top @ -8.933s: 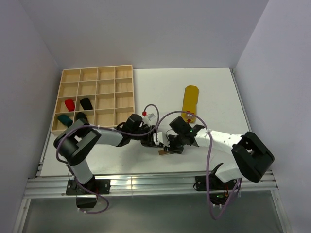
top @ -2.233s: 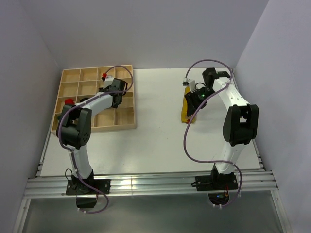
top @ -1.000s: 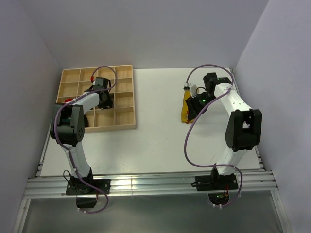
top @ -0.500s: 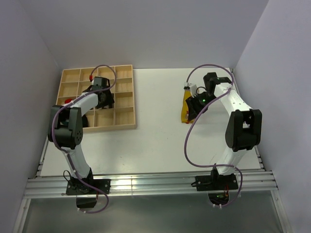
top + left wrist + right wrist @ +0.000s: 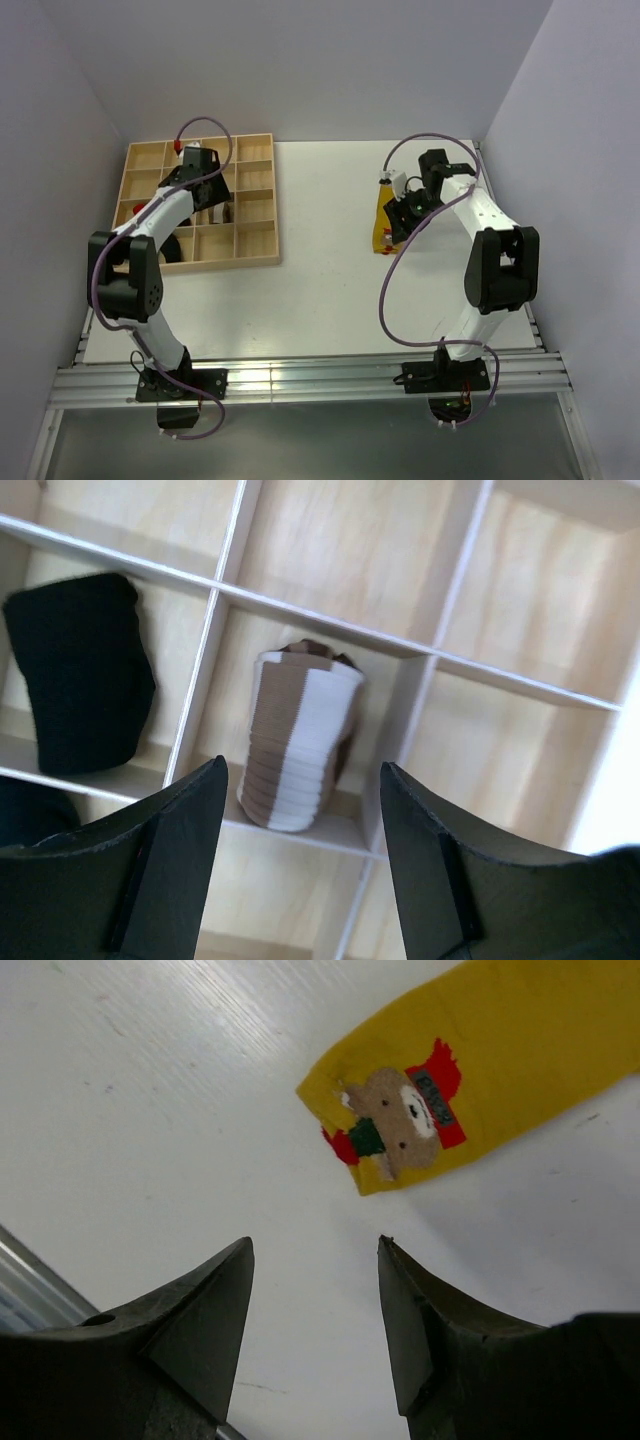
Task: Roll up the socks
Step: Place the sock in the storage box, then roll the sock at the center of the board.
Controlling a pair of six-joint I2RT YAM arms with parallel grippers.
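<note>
Left gripper [image 5: 302, 770]: released; the fingers stand apart above the wooden tray [image 5: 255, 235] with nothing between them.
White-and-brown sock [image 5: 298, 742]: a stubby roll, upright in one compartment of the tray, directly below the open left fingers and clear of both.
Black sock [image 5: 80, 685]: a roll in the compartment next to the white-and-brown one, with one wooden divider between them.
Left wrist view only: the stripes of the white-and-brown roll, its brown end uppermost, and the bare wood of the neighbouring compartments.
Top view only: the tray lies at the far left of the table [image 5: 330, 300]. The left arm reaches across it and hides most of the black roll.
Right gripper [image 5: 315, 1245]: released; the fingers are spread over bare table and grasp nothing.
Mustard yellow sock [image 5: 500, 1060]: flat and unrolled on the far right part of the table. Its end lies just beyond the right fingertips, not touching them.
Right wrist view only: a small bear patch [image 5: 400, 1120] in brown, red and green near the sock's end.
Top view only: the right arm covers most of the yellow sock, so only a strip along its left edge and near end shows. The sock lies well apart from the tray.
</note>
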